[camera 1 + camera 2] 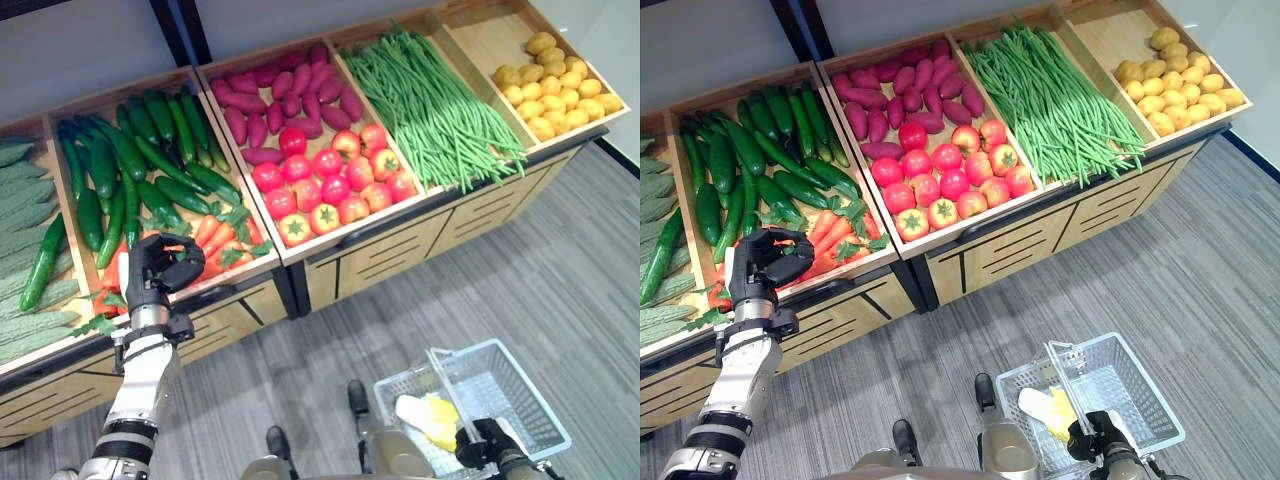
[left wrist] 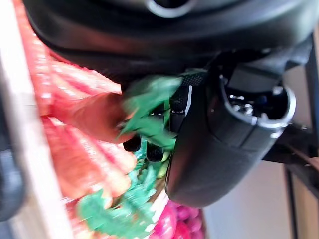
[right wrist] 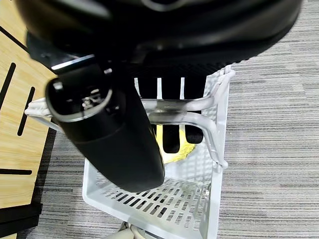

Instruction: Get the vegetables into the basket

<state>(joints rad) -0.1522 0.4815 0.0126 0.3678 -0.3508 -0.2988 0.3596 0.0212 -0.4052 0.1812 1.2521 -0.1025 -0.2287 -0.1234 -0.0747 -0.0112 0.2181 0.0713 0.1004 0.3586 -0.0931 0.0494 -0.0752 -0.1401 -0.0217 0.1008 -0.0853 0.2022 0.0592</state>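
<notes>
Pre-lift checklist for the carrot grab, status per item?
1. Left hand is over the orange carrots with green tops in the wooden display bin: ok.
2. Left hand's fingers curled round one carrot, as the left wrist view shows: ok, though how firm the grip is cannot be told.
3. Neighbouring carrots free of the grip: cannot tell, leaves crowd the fingers.
4. Right hand shut on the handle of the white plastic mesh basket: ok.
5. Room in the basket: ok, one yellow item lies inside with bare mesh beside it.
6. Basket hangs level: cannot tell.
</notes>
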